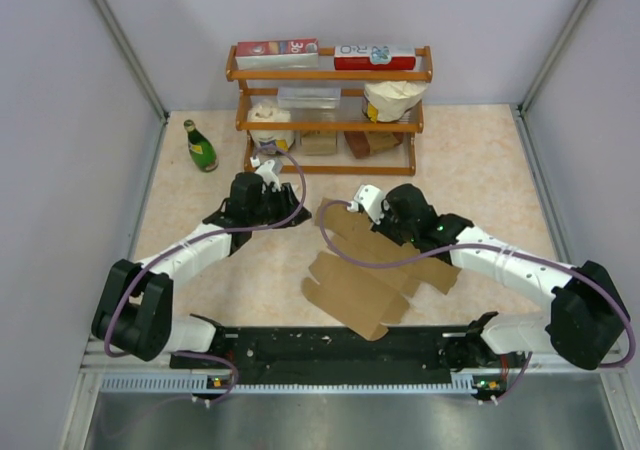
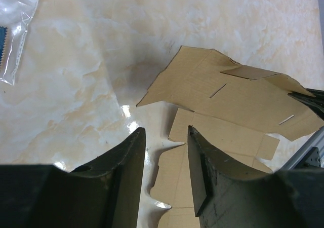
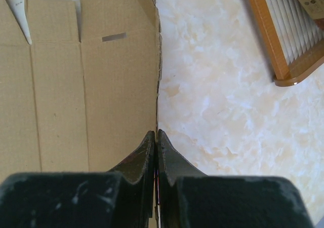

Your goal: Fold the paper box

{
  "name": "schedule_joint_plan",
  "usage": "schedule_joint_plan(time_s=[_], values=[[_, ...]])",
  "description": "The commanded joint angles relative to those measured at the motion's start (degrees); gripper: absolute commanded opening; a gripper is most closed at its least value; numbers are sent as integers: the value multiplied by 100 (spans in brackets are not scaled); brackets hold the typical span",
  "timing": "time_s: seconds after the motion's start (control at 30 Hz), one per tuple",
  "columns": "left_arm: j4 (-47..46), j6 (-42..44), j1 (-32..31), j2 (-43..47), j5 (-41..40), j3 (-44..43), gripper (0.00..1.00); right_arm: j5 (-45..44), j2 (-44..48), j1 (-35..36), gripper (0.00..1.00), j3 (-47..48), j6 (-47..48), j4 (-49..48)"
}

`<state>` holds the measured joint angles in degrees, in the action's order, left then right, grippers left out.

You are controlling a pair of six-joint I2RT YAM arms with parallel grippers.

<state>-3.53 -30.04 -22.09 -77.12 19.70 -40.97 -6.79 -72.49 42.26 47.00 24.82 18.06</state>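
The paper box [image 1: 362, 268] is a plain brown die-cut cardboard sheet, unfolded, lying at the table's middle with its far panel raised. My right gripper [image 1: 376, 226] is shut on the edge of that raised panel; in the right wrist view the closed jaws [image 3: 157, 133] pinch the sheet's right edge [image 3: 101, 96]. My left gripper [image 1: 298, 213] is open and empty, just left of the sheet. In the left wrist view its jaws [image 2: 164, 131] hover over the sheet's notched left edge [image 2: 238, 93], without touching it.
A wooden shelf rack [image 1: 330, 120] stands at the back with red-and-white cartons [image 1: 276, 48], tubs and small blocks; its corner shows in the right wrist view [image 3: 283, 40]. A green bottle [image 1: 200, 145] stands at the back left. A clear plastic bag [image 2: 15, 25] lies to the left.
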Motion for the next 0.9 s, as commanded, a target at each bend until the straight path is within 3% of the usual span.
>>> schedule_joint_plan(time_s=[0.0,0.4,0.67,0.87], values=[[-324,86,38,-22,34,-34,42,-86,200,63,0,11,-56,-356],[-385,51,126,-479,375,-386,29,-25,385,63,0,-51,-47,-321],[-1588,-36,108,-40,1316,317,39,213,376,63,0,2,-170,-269],[-1985,-423,55,-180,1519,38,40,423,393,54,0,72,-276,-242]])
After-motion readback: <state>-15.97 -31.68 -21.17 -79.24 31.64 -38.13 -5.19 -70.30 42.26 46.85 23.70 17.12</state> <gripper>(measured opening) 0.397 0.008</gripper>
